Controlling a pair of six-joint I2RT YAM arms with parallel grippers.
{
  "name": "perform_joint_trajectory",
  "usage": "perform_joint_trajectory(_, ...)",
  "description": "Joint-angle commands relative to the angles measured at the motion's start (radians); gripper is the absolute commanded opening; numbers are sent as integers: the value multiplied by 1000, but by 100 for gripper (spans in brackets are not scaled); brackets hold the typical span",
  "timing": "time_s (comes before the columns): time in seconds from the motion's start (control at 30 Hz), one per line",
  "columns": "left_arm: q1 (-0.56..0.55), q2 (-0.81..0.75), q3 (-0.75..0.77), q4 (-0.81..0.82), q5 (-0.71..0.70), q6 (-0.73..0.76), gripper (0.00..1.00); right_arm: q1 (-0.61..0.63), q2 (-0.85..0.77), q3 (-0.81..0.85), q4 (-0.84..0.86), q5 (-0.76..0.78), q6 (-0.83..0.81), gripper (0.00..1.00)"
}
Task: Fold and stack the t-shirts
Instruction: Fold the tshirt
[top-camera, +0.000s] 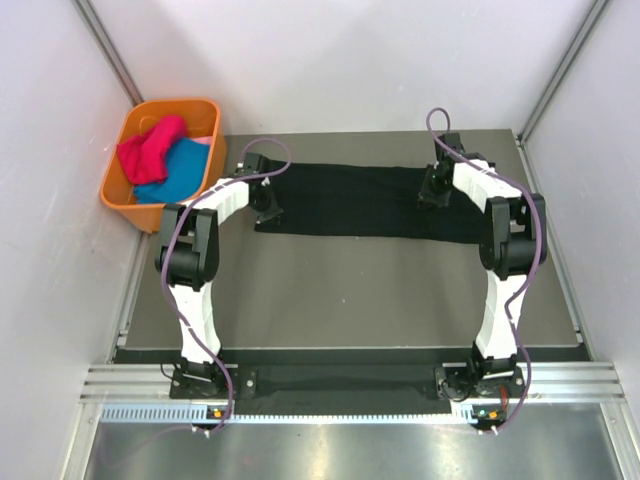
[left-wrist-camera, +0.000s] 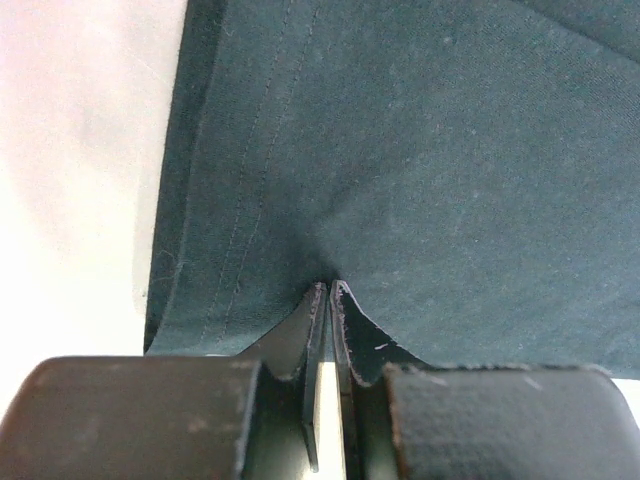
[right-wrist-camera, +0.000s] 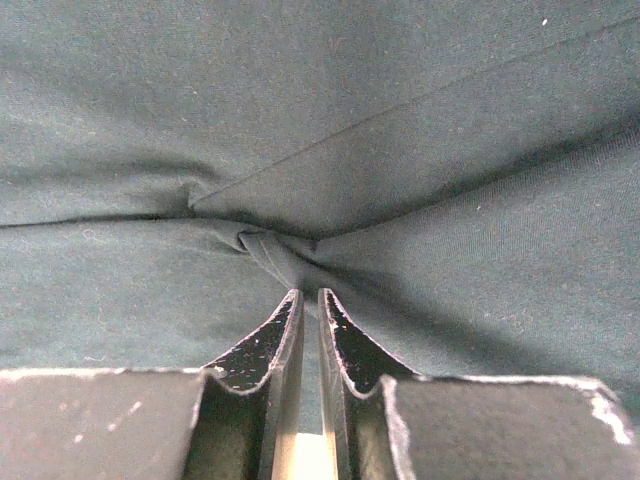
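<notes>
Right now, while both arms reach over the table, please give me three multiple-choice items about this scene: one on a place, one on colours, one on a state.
1. Where does the orange plastic basket stand?
A. at the far left corner
B. at the near right corner
C. between the arm bases

2. Which shirts lie in it?
A. one white shirt
B. yellow and green shirts
C. a magenta-pink shirt and a teal-blue shirt

3. How is the right gripper?
A. wide open above bare table
B. shut on the large black cloth t-shirt
C. holding the basket

Answers: 1 A, it shows at the top left of the overhead view. 2 C, both colours show inside its rim. 3 B, the wrist view shows cloth bunched at the nearly closed fingertips.
</notes>
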Motion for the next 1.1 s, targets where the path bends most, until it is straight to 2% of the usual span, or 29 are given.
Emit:
perform_joint_trajectory(0.0, 4, 19, 17, -3, 7, 2, 10, 1, -11, 6, 42, -12, 10, 11)
perform_joint_trajectory(0.27, 2, 0, -25, -10, -6, 10, 10, -16, 98, 107, 47, -28, 36, 11)
perform_joint_trajectory(0.47, 2, -41, -43, -15, 8, 16, 10, -45, 20, 78, 21, -39, 23, 14)
perform_joint_trajectory(0.57, 2, -73, -40, -13, 31, 17, 14, -78, -62, -6, 19, -48, 12, 22)
perform_joint_trajectory(0.6, 2, -81, -39, -12, 39, 16, 15, -89, -82, -19, 16, -51, 6, 29)
perform_joint_trajectory(0.67, 2, -95, -33, -9, 57, 14, 23, -144, -139, -52, 0, -62, -6, 41)
perform_joint_trajectory(0.73, 4, -99, -19, -7, 72, 13, 32, -204, -193, -72, -14, -74, -13, 47)
perform_joint_trajectory(0.77, 4, -96, -13, -6, 86, 14, 35, -227, -211, -103, -16, -84, -13, 53)
perform_joint_trajectory(0.83, 2, -92, 0, 5, 103, 17, 41, -299, -266, -159, -13, -120, -4, 57)
perform_joint_trajectory(0.97, 4, -70, 29, 1, 138, 25, 42, -388, -336, -258, -2, -150, -2, 72)
perform_joint_trajectory(1.07, 4, -64, 36, -10, 161, 24, 43, -451, -371, -354, 25, -180, 6, 76)
